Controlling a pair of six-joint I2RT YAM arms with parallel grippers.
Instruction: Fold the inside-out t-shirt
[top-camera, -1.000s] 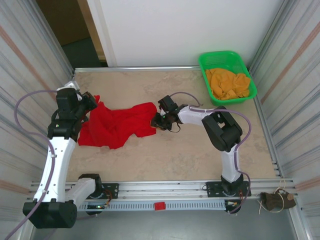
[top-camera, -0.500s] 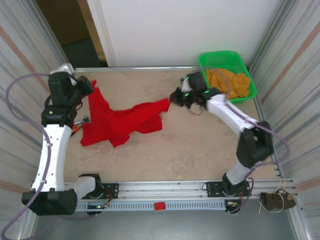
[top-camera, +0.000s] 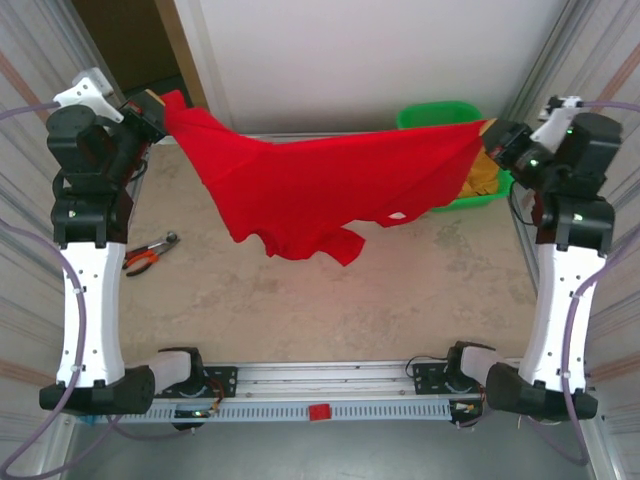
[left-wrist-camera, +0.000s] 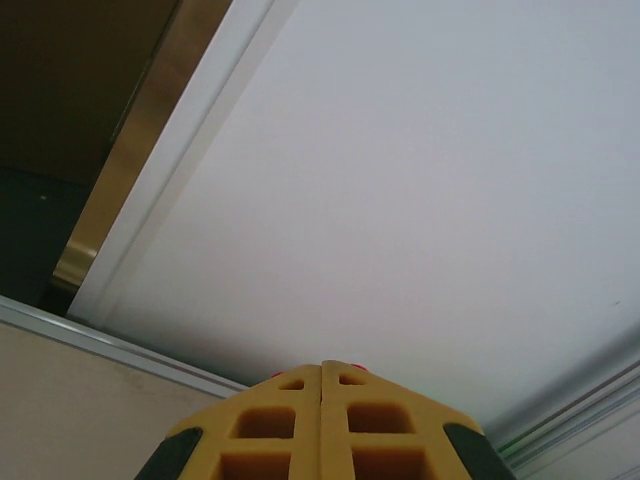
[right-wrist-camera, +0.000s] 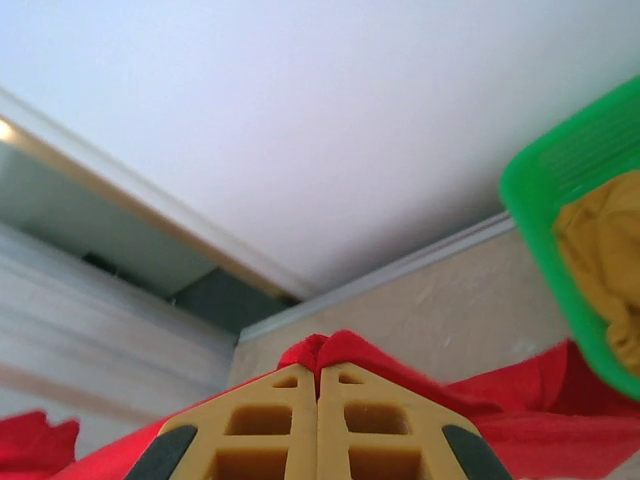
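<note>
Both arms up and swung outward since a second ago: the plain bright red soft fabric t-shirt (top-camera: 320, 185) was a crumpled heap on the beige marbled tabletop (top-camera: 400, 300) then, now it is lifted clear and stretched in the air between the two grippers. Left gripper (top-camera: 150, 105) is raised at the far left corner with its yellow fingers pressed together, clamped on one edge of the shirt; the left wrist view shows thin slivers of red right at the tips. Right gripper (top-camera: 490, 135) is raised at the far right, jaws likewise together and pinching the opposite edge, and the right wrist view shows red fabric bunched at the closed tips and spreading below them. From the left gripper the top edge runs nearly taut across to the right gripper. The bulk sags below that line and nearer the left gripper, with a loose fold hanging lowest roughly midway. Green plastic basket (top-camera: 440, 112) with the orange-yellow cloth (right-wrist-camera: 600, 260) inside sits just beside and below the right gripper, partly behind the shirt. Orange-handled pliers (top-camera: 150, 253) lie on the table below the left gripper, apart from the shirt.
</note>
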